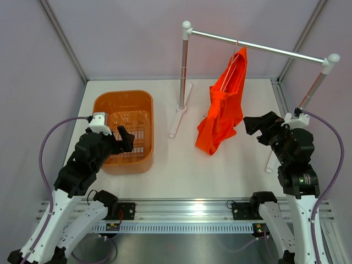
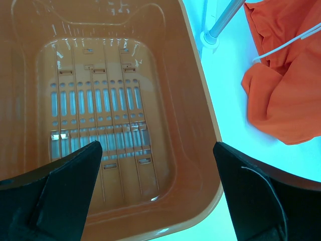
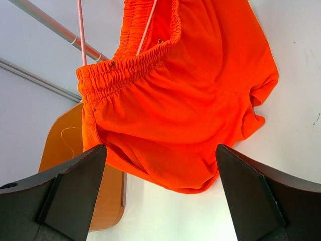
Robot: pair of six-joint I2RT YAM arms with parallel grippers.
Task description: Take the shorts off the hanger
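Top: high, well back from the shorts [image 1: 223, 118], looking down. Left wrist: close, left of the shorts [image 2: 286, 100], pointing down into the basket [image 2: 190, 90]. Right wrist: close on their right, facing them. Sharing shorts and basket across all three.

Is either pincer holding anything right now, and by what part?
Nothing is held. The right pincer is open, facing the shorts on the hanger; the left pincer is open above the basket.

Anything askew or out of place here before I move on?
Only the shorts: they hang bunched and lopsided on the hanger, slumped to one side instead of spread level. The basket and rail look ordinary.
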